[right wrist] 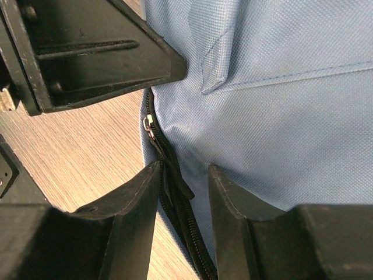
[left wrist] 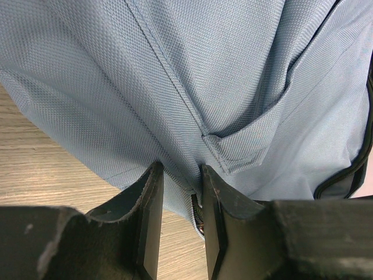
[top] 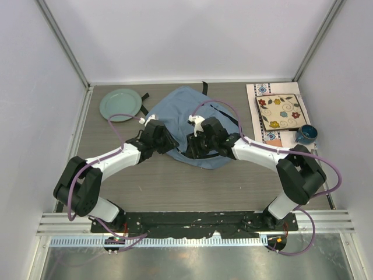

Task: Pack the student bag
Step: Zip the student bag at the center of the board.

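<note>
Top view alone gives the layout: bag [top: 180, 108] lies crumpled in the middle of the table [top: 175, 186], green plate [top: 120, 104] just beside its far-left corner, blue cup [top: 306, 134] well apart at the right. The tool tips are hard to make out from above.

Left wrist view: left tool [left wrist: 182, 192] clamped on the bag's near edge. Cloth fills the narrow gap, both fingers touch it, and creases fan out from the pinch.

Right wrist view shows the zipper [right wrist: 175, 227] plainly. The right tool [right wrist: 183, 192] sits astride it with its jaws partly apart — one finger against the zipper, the other on blue cloth. Cannot tell whether it actually grips. The left tool appears at this view's top left, close by.
</note>
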